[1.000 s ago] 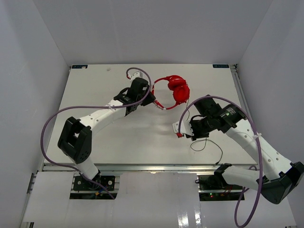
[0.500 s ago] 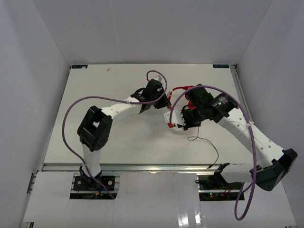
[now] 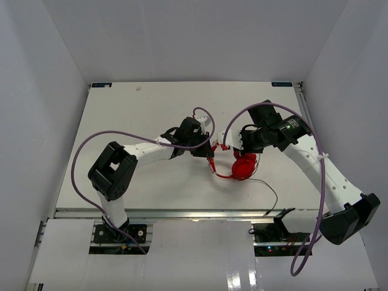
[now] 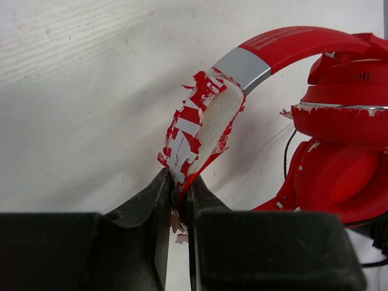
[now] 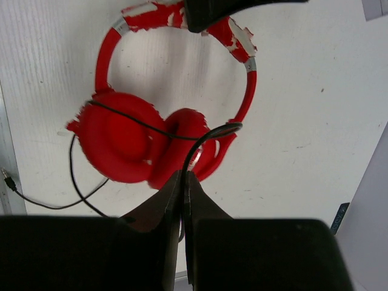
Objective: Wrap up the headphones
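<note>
The red headphones (image 3: 244, 166) lie near the table's middle front, the two ear cups (image 5: 121, 145) folded together. My left gripper (image 4: 182, 185) is shut on the peeling red-and-white padding of the headband (image 4: 206, 124), at the headphones' left (image 3: 209, 153). Just above the ear cups, my right gripper (image 5: 183, 180) is shut on the thin black cable (image 5: 209, 136). That cable arcs up from the jaws, crosses the cups and trails off to the front right (image 3: 270, 193). In the top view, the right gripper (image 3: 237, 150) sits just behind the cups.
Thick purple robot cables (image 3: 121, 134) loop over both arms. The cable's plug (image 5: 6, 176) lies beside the metal rail at the table's front edge (image 3: 182, 212). White walls enclose the table on three sides.
My left arm has carried the headphones from the back centre of the table toward the front. The right gripper has moved a little toward the back.
</note>
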Robot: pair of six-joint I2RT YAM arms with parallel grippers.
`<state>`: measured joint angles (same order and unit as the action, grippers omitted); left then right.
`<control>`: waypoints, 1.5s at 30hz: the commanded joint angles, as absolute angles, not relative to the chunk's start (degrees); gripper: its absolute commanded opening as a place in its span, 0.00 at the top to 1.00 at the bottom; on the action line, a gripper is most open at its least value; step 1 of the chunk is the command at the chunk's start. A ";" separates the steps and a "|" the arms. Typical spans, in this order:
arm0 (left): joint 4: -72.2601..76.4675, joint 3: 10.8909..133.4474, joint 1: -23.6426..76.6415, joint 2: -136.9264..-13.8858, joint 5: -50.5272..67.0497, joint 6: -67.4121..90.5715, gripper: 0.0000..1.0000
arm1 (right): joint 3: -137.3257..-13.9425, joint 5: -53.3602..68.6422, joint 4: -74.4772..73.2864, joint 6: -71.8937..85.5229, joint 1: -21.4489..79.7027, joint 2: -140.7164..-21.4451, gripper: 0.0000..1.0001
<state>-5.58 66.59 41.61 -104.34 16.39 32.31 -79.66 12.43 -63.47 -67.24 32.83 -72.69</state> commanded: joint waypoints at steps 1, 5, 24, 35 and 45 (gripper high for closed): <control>-3.25 65.39 41.84 -95.89 21.01 23.91 1.00 | -81.30 18.19 -65.04 -68.90 30.94 -71.67 0.92; -6.55 65.09 41.75 -94.20 20.27 17.68 1.00 | -80.45 19.74 -68.42 -70.51 30.80 -72.25 0.92; -8.88 58.25 41.67 -82.57 25.63 9.13 1.00 | -75.45 17.23 -60.09 -66.57 24.50 -72.63 0.92; -1.95 52.76 41.77 -76.94 36.85 18.74 1.00 | -74.07 24.36 -47.14 -51.13 19.80 -75.51 0.92; 3.73 50.31 41.84 -72.19 36.68 25.14 1.00 | -73.97 36.29 -44.63 -46.88 9.45 -75.25 0.92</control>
